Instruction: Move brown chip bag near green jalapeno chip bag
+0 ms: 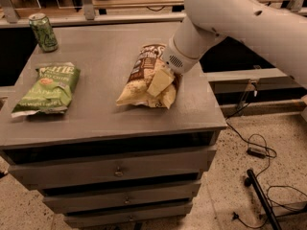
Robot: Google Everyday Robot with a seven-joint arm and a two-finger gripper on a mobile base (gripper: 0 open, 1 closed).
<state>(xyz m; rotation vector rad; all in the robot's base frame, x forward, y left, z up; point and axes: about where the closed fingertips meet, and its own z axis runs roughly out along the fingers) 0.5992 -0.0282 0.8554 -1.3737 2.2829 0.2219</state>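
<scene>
The brown chip bag [144, 78] lies crinkled on the grey cabinet top [105, 42], right of centre, its dark brown end pointing away and its pale yellow end toward the front. My gripper [160, 82] comes down from the upper right and rests on the bag's right side, over the pale lower part. The white arm [230, 18] covers the bag's far right edge. The green jalapeno chip bag [47, 87] lies flat near the left edge, well apart from the brown bag.
A green drink can [43, 31] stands at the back left corner of the top. The cabinet has drawers [115, 169] below. A shelf and rail run behind it. Black cables [256, 150] and a black stand lie on the speckled floor at right.
</scene>
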